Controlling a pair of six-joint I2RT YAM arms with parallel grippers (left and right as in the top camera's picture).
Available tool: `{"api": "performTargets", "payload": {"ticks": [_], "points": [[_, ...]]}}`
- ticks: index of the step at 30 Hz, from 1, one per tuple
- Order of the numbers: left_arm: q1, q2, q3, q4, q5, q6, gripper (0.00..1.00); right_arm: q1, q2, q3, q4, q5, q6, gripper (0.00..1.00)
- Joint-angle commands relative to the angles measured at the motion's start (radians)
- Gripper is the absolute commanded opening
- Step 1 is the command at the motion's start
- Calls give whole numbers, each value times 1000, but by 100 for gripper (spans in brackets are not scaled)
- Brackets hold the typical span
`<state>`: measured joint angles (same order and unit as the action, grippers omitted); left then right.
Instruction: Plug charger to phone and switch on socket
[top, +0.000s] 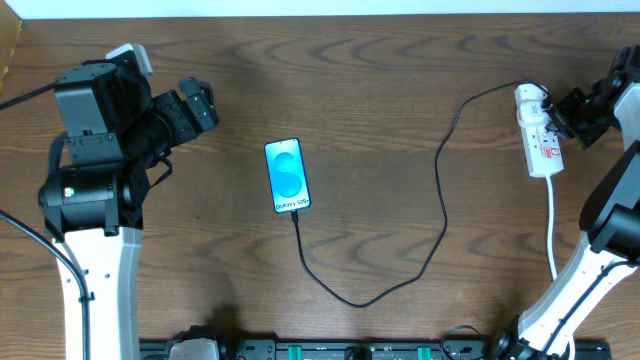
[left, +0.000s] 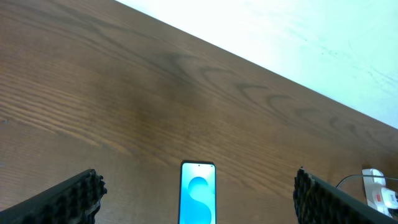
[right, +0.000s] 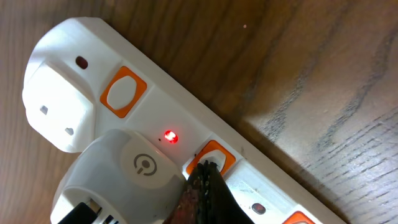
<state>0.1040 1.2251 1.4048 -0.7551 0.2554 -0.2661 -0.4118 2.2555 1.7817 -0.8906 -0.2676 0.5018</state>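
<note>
Over at socket (top: 538, 140), right gripper (right: 204, 171), fingers squeezed together, on orange switch (right: 221, 155); red light (right: 169, 136) lit, so next probably lift off.

phone (top: 287, 176) screen, near end: "Galaxy S25" | white adapter (right: 124, 180) on socket (right: 68, 56): embossed power symbol | rest: unreadable

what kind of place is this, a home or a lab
Probably a robotics lab or test bench, not a home: a left arm and a right arm stand at a wood-grain table, with a phone, charger and socket laid out between them.
</note>
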Motion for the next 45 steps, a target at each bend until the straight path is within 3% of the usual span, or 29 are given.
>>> {"api": "performTargets", "payload": {"ticks": [1,9,15,19,26,34,36,38,40,45], "points": [[4,-2,10,0,-10,-9,99,26,34,-28,6,-50,63,1],[4,-2,10,0,-10,-9,99,-123,-111,19,26,-92,53,1],[4,-2,10,0,-10,-9,99,-245,-350,42,25,-266,-74,4],[4,-2,10,0,-10,-9,99,-250,-510,42,-6,-354,-185,9],[4,-2,10,0,-10,-9,99,-47,-731,42,-194,-288,-532,14],[4,-2,10,0,-10,-9,99,277,-763,13,-407,129,-597,26],[4,-2,10,0,-10,-9,99,326,-763,-8,-404,164,-597,32],[4,-2,10,0,-10,-9,99,352,-763,-18,-404,172,-597,47],[4,-2,10,0,-10,-9,99,365,-763,-19,-407,171,-596,99],[4,-2,10,0,-10,-9,99,367,-763,-19,-407,172,-596,99]]}}
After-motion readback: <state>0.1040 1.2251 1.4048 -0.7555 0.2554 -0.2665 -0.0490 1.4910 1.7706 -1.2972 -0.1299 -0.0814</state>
